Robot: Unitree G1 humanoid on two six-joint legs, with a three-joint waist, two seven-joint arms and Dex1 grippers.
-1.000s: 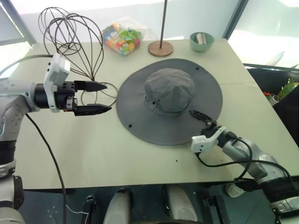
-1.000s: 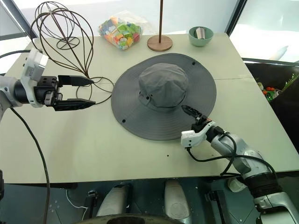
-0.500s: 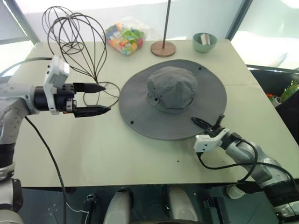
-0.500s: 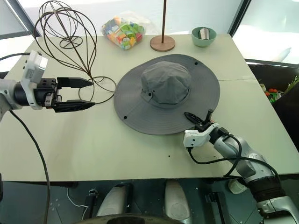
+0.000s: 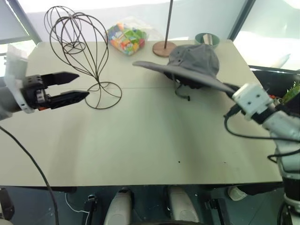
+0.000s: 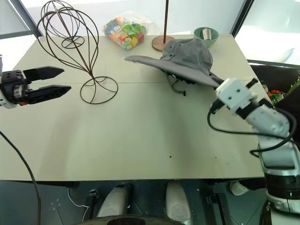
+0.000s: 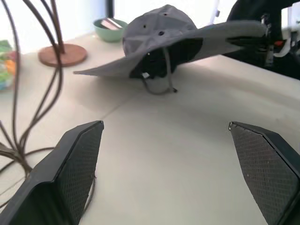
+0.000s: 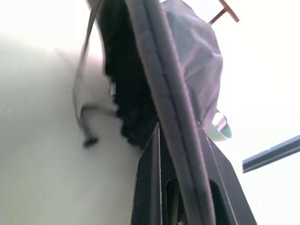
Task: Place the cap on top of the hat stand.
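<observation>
Cap brim in right tool, off the table

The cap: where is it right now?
In the head views the cap hangs above the table's far right part, pinched at its brim by the right gripper, in front of the green bowl and wooden-disc pole.

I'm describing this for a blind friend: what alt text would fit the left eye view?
The robot's right gripper holds a wide-brimmed grey fabric sun hat by its brim, above a pale table. Its open left gripper hovers beside a tall head-shaped dark wire hat stand.
</observation>
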